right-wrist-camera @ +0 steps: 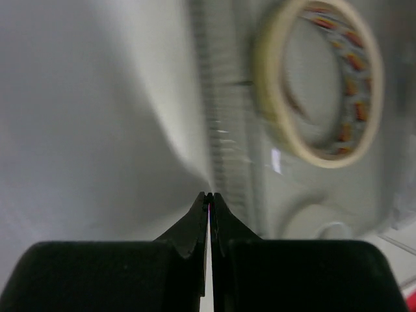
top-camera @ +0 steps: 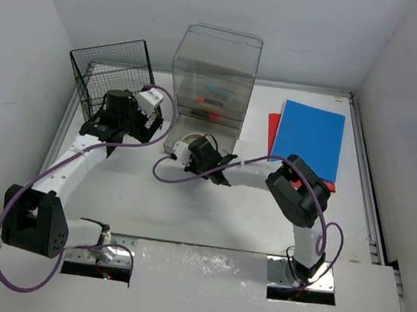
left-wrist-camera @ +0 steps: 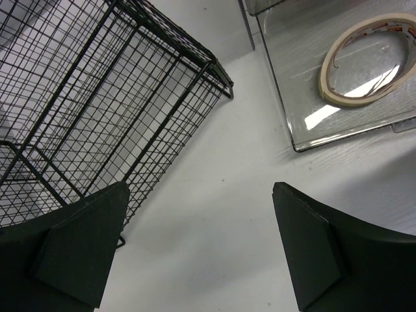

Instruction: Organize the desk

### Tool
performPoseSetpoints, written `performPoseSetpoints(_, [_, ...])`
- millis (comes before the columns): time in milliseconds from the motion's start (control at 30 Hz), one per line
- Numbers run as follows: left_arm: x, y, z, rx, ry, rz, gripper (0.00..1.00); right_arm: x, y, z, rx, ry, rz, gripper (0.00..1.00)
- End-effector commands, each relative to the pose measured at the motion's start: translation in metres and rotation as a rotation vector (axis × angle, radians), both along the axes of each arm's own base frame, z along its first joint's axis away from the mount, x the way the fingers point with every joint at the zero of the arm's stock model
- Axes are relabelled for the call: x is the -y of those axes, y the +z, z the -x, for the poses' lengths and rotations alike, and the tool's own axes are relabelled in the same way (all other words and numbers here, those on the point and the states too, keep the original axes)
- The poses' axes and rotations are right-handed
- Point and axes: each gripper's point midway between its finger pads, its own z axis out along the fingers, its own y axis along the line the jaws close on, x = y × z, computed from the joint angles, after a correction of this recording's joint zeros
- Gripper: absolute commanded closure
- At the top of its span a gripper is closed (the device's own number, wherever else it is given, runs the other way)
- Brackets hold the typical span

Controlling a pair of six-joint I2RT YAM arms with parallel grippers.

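The big flat white desk [top-camera: 209,209] with thin grey rails fills the whole floor of the top view, and everything else sits on it. Far left at the back is a black wire mesh rack [top-camera: 112,76], standing upright. The left gripper [left-wrist-camera: 201,247] hovers just beside the rack's lower corner with its fingers spread wide and nothing between them, only bare desk showing in the gap.

Moving right, there's a tall clear plastic drawer box [top-camera: 214,80] at the back centre with some small coloured bits inside that are too tiny to make out. Its bottom clear drawer [left-wrist-camera: 312,123] is slid out toward the arms, and a roll of beige tape [right-wrist-camera: 270,84] lies flat in it.

The right gripper [right-wrist-camera: 209,201] is down at the ribbed front edge of that drawer with its fingers pressed together. Whether they've got the lip pinched I honestly can't tell, the wrist view is too blurry.

Far right at the back, a blue rectangular folder [top-camera: 311,138] lies flat on top of a red one [top-camera: 273,130], which pokes out along its left side.
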Motion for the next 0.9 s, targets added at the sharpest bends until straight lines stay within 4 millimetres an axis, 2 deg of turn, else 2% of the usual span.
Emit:
performPoseSetpoints(0, [-0.005, 0.016, -0.007, 0.065, 0.021, 0.016, 0.09, 0.015, 0.022, -0.059, 0.157, -0.147, -0.013, 1.0])
performPoseSetpoints(167, [-0.005, 0.017, -0.007, 0.067, 0.021, 0.013, 0.09, 0.025, 0.039, -0.099, 0.279, -0.214, -0.053, 1.0])
performPoseSetpoints(367, [-0.005, 0.016, -0.007, 0.065, 0.016, 0.009, 0.09, 0.026, 0.051, -0.129, 0.366, -0.22, -0.051, 1.0])
performPoseSetpoints(400, [-0.004, 0.016, -0.007, 0.063, 0.015, 0.009, 0.09, 0.027, 0.049, -0.133, 0.37, -0.222, -0.045, 1.0])
performPoseSetpoints(567, [-0.005, 0.012, -0.008, 0.055, 0.014, 0.004, 0.09, 0.029, 0.054, -0.162, 0.415, -0.298, -0.081, 1.0])
performPoseSetpoints(800, [-0.005, 0.01, -0.008, 0.052, 0.011, -0.001, 0.09, 0.017, 0.068, -0.171, 0.443, -0.318, -0.191, 1.0])
performPoseSetpoints(867, [-0.005, 0.008, -0.009, 0.047, 0.01, -0.003, 0.09, 0.003, 0.067, -0.165, 0.41, -0.255, -0.238, 1.0])
